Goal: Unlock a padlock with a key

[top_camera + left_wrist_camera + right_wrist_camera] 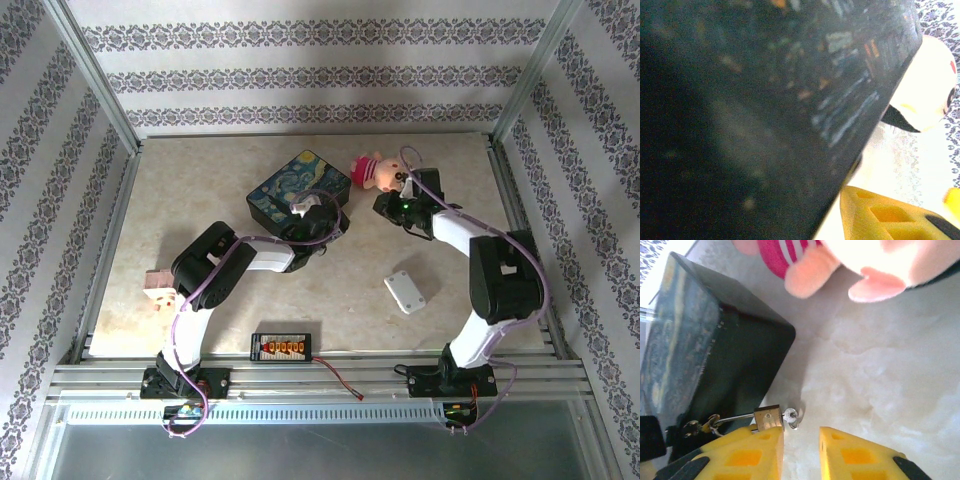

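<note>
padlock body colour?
The padlock body is brass-gold. It shows best in the right wrist view.

This is a robotics lab test cell: a marble-look tabletop is boxed in by aluminium frame posts and panels papered with striped floral wallpaper. A left arm and a right arm are bolted to a slotted rail at its near edge. A bare connector board trails a red-black wire.
</note>
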